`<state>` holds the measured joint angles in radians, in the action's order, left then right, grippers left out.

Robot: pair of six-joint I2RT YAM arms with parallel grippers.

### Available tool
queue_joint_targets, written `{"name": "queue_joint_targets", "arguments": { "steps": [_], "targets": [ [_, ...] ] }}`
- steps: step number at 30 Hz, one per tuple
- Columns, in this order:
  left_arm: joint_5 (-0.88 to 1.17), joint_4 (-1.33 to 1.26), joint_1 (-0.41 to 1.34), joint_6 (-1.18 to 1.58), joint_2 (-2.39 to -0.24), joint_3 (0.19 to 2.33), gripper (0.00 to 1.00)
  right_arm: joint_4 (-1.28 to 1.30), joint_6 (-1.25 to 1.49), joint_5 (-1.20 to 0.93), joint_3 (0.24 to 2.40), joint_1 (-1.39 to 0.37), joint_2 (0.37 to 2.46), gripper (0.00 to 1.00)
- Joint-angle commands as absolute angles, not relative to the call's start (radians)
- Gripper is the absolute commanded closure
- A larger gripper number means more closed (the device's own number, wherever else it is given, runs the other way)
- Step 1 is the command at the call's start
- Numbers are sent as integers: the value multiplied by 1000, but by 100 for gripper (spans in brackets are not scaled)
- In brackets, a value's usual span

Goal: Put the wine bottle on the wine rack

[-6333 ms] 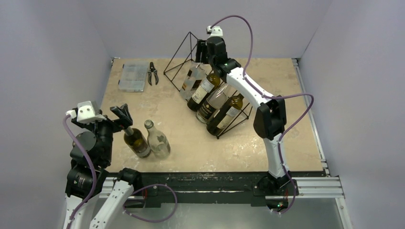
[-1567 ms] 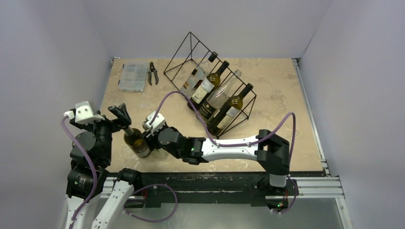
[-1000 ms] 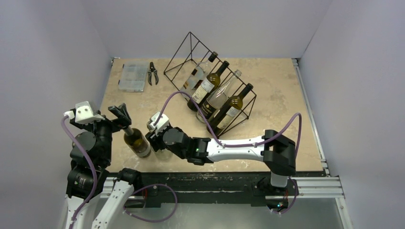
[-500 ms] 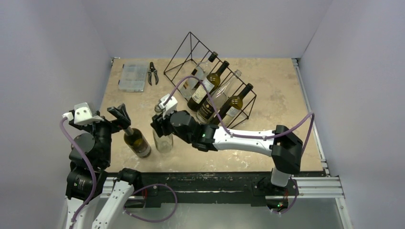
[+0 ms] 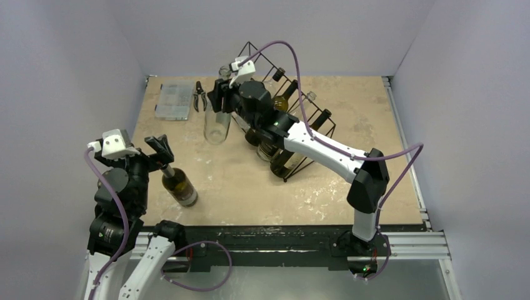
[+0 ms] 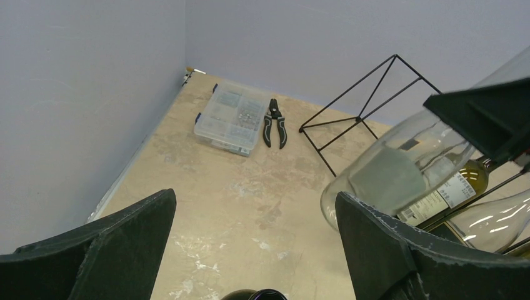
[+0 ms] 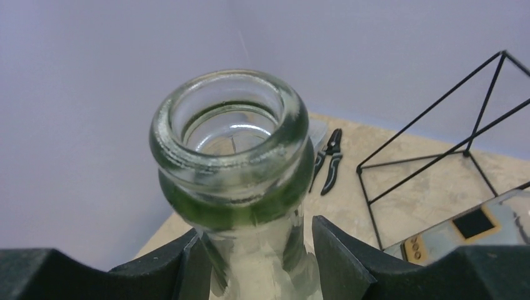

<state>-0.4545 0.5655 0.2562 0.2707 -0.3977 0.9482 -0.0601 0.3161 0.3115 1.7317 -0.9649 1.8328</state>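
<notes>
The right fingers (image 7: 340,259) clamp the neck of the clear wine bottle (image 5: 217,122), which hangs tilted, mouth up, long axis slanting, toward 11 o'clock over the surface (image 5: 250,187), just off the 9 o'clock end of the wine rack (image 6: 347,93). The left fingers (image 6: 112,250) gape wide either side of a dark bottle (image 5: 180,187) at 8 o'clock.

The dark bottle (image 6: 253,295) is cut off by the left wrist view's bottom edge.

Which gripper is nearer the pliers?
Right. The right gripper, holding the clear bottle, is just beside the pliers; the left gripper is far off, at the dark bottle.
</notes>
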Motion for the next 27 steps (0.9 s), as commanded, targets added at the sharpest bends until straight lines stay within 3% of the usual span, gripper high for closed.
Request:
{"name": "queue_joint_targets", "arguments": {
  "steps": [1,18,27],
  "targets": [
    [-476,540,267,272,-426,959,0,-212,323,276,1929,-916,1860,100],
    [-494,528,285,253,-430,952,0,-268,321,236,2346,-759,2211,100],
    [-491,527,285,252,-439,952,0,-345,299,271,2464,-729,2350,100]
  ]
}}
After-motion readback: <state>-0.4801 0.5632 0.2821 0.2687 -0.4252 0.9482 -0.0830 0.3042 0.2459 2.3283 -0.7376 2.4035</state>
